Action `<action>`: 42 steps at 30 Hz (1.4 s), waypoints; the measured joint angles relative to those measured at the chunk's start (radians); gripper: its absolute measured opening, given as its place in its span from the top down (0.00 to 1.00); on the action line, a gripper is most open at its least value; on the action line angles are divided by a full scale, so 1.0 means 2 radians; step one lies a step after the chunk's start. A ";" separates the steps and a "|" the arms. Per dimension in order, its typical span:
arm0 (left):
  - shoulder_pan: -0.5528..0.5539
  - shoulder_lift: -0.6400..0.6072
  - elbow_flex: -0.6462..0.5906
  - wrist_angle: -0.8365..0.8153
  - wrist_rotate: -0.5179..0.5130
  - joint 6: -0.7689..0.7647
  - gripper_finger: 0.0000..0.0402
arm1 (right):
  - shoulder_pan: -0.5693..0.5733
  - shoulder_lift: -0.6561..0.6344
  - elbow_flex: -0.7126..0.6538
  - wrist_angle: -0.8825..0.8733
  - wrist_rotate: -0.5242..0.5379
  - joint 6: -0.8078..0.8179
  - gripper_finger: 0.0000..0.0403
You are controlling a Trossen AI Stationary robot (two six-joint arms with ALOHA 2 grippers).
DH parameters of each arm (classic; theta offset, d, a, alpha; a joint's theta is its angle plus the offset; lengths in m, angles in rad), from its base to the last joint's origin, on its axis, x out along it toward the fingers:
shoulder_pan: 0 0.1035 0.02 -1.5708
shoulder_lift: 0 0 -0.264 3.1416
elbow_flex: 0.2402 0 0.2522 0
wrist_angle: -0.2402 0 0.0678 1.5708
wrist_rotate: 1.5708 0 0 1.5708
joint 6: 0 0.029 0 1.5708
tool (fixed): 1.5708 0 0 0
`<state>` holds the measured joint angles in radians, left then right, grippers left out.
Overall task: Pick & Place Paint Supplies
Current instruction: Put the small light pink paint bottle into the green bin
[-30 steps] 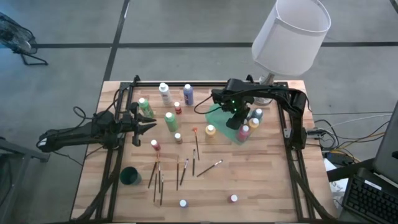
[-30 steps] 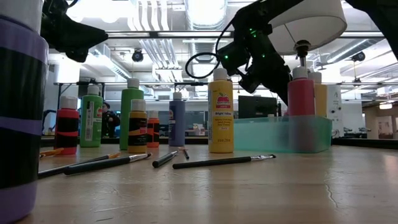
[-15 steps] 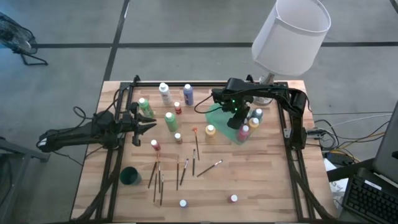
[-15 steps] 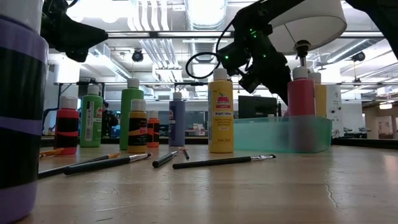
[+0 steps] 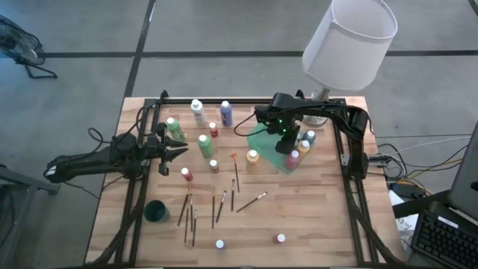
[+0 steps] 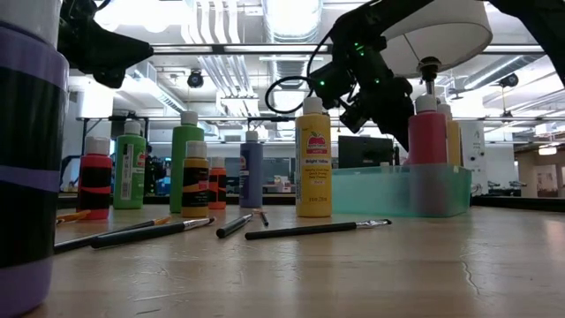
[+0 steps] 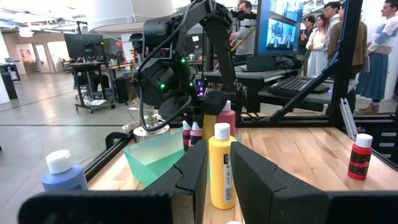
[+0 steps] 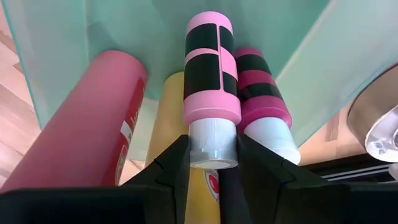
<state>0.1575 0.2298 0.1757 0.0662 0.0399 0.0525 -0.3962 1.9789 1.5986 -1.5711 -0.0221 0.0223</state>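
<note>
wooden table (image 5: 314,217), lab room behind. green tray (image 5: 263,140) holds red, yellow, magenta bottles. my right claw (image 8: 213,163) grips a pink bottle (image 8: 210,78) over it; left claw (image 5: 179,149) empty, slightly apart.

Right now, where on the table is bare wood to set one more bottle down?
The wood right of the loose brushes, below the green tray, is bare as far as one red-labelled bottle. The tray corner under the right claw is crowded with bottles, and so is the far-left cluster near the left claw.
</note>
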 joint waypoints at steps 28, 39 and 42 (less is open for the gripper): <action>0.000 0.000 0.000 0.000 0.000 0.000 0.81 | 0.000 0.000 0.000 0.000 -0.002 -0.002 0.69; 0.000 0.000 0.000 0.000 0.000 0.000 0.81 | 0.001 0.000 0.004 -0.001 -0.006 0.007 0.52; 0.000 0.000 0.000 0.000 0.000 0.000 0.81 | 0.001 0.000 0.017 -0.001 -0.006 0.012 0.49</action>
<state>0.1574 0.2298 0.1757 0.0658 0.0399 0.0528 -0.3950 1.9789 1.6317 -1.5724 -0.0345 0.0456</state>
